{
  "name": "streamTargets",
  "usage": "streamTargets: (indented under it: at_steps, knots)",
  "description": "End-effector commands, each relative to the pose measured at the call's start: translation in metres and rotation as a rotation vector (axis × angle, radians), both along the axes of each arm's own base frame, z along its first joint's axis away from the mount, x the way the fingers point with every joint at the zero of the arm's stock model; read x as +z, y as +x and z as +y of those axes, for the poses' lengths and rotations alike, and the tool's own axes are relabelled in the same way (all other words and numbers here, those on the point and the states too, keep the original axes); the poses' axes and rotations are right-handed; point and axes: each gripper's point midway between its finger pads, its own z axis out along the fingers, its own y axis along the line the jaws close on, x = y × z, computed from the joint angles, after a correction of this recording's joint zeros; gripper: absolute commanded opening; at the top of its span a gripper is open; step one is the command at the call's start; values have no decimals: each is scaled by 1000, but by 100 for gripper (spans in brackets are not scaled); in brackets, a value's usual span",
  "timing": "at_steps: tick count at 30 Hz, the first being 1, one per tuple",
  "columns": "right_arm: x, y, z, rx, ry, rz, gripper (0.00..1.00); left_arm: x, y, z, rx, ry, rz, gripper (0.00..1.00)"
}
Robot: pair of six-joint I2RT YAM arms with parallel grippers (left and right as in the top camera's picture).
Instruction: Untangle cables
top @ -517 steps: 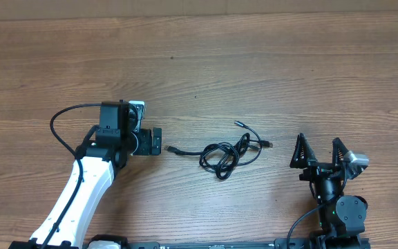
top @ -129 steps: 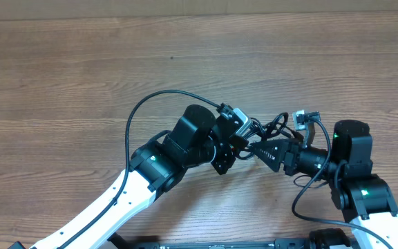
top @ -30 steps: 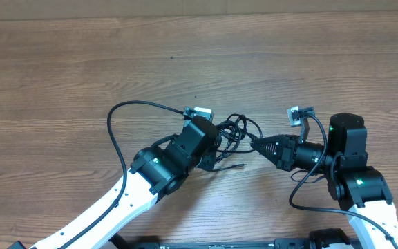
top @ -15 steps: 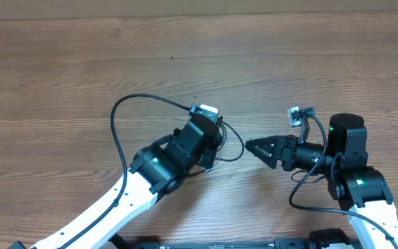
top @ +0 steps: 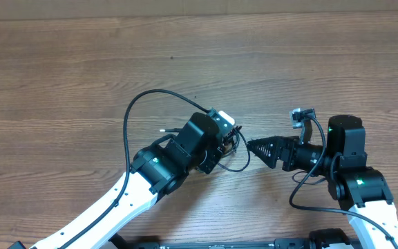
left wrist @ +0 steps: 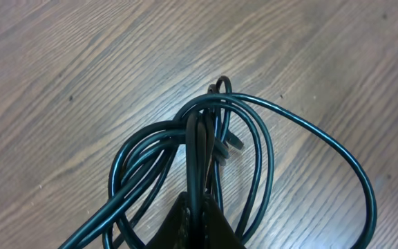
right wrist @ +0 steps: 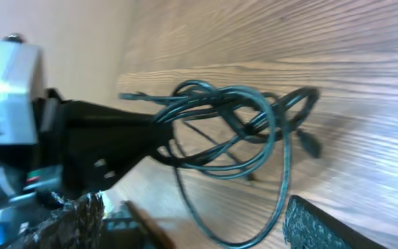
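The knot of thin black cords (top: 234,147) sits at the centre of the overhead frame, clamped in the black left gripper (left wrist: 200,211). The right gripper (top: 254,146) is spread and empty. If it catches several strands at once, the knot may tighten.

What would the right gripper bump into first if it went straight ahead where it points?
Probably the cables that the left gripper holds just ahead, though depth is hard to judge.

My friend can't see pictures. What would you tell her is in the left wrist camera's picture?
A tangled bunch of thin black cables is pinched in the shut jaws of the left gripper at the bottom edge, loops spreading out above a wooden table. One small plug pokes out near the middle.
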Motion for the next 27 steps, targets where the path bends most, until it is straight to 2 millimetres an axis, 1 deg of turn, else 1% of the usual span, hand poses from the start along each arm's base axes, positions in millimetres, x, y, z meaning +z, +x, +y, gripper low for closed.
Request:
streamTargets:
  at_steps: [1,6,8,9,10,11,13,17,23,25,27]
  knots:
    - [11,11,-7,-9,-69,-108,82,12,-6,-13,-150,-11,-39,4]
    - [11,11,-7,22,-98,-162,80,17,-25,-35,-336,-76,-27,4]
    - [11,11,-7,37,-111,-184,73,21,-30,-41,-387,-97,-36,4]
    - [11,11,-7,43,-117,-194,67,23,-30,-42,-402,-103,-44,4]
    - [11,11,-7,50,-123,-204,63,24,-30,-43,-404,-106,-49,4]
    - [11,11,-7,56,-130,-214,56,24,-29,-44,-404,-109,-53,4]
    - [10,10,-7,72,-144,-234,49,26,-28,-45,-404,-113,-61,4]
    - [8,9,-7,93,-168,-253,47,27,-28,-45,-412,-110,-70,4]
    - [-2,13,-17,47,-228,-227,48,30,-27,-46,-423,-111,-90,4]
    - [-4,11,-18,56,-242,-231,48,41,-28,-45,-436,-120,-129,4]
    - [-4,12,-18,56,-243,-232,48,47,-29,-44,-441,-128,-150,4]
